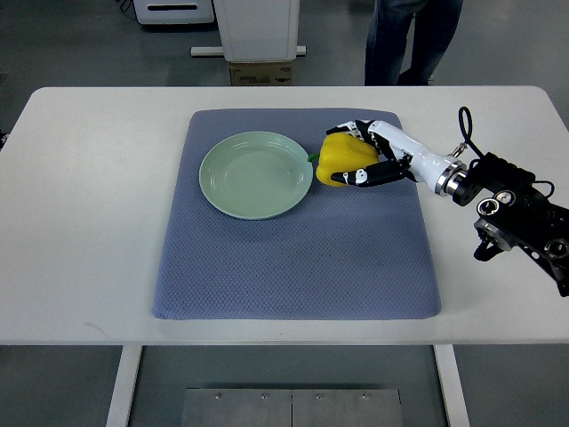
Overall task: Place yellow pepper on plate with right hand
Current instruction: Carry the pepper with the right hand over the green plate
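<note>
Here the glossy yellow bell pepper (342, 160) sits inside the grip of the right robot hand (369, 153), whose white-and-black arm comes in from the picture's right edge. The black-tipped fingers (369, 175) curl around the pepper from its right side, some over its top and some along its lower flank, so the robot hand is closed on the pepper. The pepper's green stem end points left, towards the round pale green ceramic plate (256, 174). The pepper is just beside the plate's right rim, at or barely past its edge, and not over the plate's middle; whether it rests on the cloth or is lifted slightly cannot be told from this angle.

The plate lies on a blue-grey textured fabric mat (298, 258), towards the mat's upper left part. The mat covers the middle of a white rectangular counter (80, 222).

Beyond the far edge of the counter is a grey floor, a white pedestal with a cardboard box (260, 71) at its foot, and the legs of a person in dark blue trousers (411, 40).
</note>
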Motion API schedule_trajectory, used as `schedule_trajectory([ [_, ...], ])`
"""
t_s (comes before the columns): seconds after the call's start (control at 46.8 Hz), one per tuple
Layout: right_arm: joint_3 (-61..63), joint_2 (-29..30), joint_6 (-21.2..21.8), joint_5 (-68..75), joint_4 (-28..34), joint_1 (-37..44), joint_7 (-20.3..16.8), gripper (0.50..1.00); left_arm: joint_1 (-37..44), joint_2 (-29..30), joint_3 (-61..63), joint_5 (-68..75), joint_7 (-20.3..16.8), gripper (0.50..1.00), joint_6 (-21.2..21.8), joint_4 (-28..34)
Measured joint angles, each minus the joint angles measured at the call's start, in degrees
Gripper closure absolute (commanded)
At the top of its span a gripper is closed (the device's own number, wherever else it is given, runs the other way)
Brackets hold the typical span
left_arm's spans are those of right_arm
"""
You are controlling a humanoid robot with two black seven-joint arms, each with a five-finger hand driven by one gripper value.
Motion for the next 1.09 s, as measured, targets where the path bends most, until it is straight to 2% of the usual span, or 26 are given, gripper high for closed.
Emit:
schedule_trajectory([
  [0.235, 0.35, 8.33, -2.38, -0.06, -1.68, 4.27, -4.54, 1.000, 0.01, 0.00, -0.01, 0.00, 0.00, 0.500, 0.00, -0.02],
  [0.492, -0.01, 17.14, -3.24, -0.27, -6.90, 6.65, -7.26, 1.000, 0.01, 0.00, -0.01, -0.01, 0.01, 0.500, 0.00, -0.01],
  [0.791, -0.78, 17.50, -4.03, -0.86, -10.09, 7.06, -8.76, 1.000, 0.01, 0.00, 0.00, 0.00, 0.00, 0.500, 0.00, 0.00],
  [1.09, -3.97, 17.49, -4.07, -1.04, -10.34, 6.94, -9.05, 1.000, 0.01, 0.00, 0.00, 0.00, 0.00, 0.500, 0.00, 0.01],
])
